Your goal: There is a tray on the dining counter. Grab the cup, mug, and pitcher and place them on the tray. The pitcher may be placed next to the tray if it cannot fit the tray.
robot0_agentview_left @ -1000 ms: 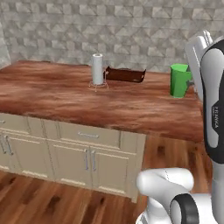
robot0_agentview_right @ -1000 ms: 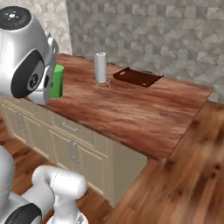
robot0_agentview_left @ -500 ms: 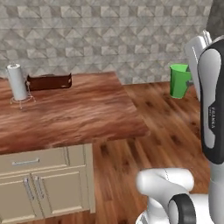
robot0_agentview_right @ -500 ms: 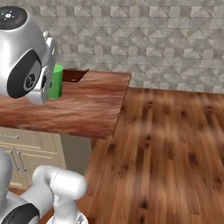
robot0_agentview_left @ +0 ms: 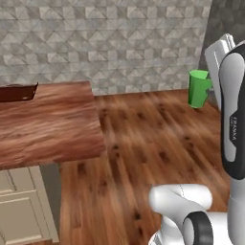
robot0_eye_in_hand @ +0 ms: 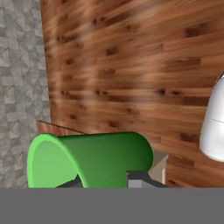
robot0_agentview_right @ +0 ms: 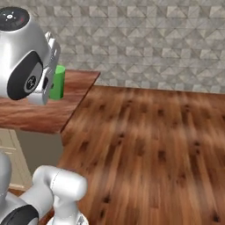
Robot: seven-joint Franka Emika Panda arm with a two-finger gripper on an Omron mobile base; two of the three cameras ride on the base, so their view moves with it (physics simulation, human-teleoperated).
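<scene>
The green cup [robot0_agentview_left: 198, 88] hangs in the air at the upper right of the left base view, tucked against the white arm, upright with its rim on top. In the hand view the same cup [robot0_eye_in_hand: 89, 159] lies across the lower left of the frame with its open mouth toward the left edge, and the fingers [robot0_eye_in_hand: 107, 183] stand well apart; one dark tip shows inside its mouth, the other against its outer wall. So the cup is carried, not resting on anything.

What matters for the coming move is where the tray sits from here. In the left base view only a dark corner of the tray [robot0_agentview_left: 18, 92] shows at the far left edge, on the reddish wood surface [robot0_agentview_left: 48, 124], well apart from the cup, with a stretch of plank floor [robot0_agentview_left: 148, 139] between. The cup would have to travel leftward across the frame to reach it.

In the right base view the cup [robot0_agentview_right: 57, 82] peeks from behind the arm's big joint, seen against the surface [robot0_agentview_right: 48, 112]. Most of the tray is cut off. How firmly the fingers pinch the cup's wall is hard to make out.
</scene>
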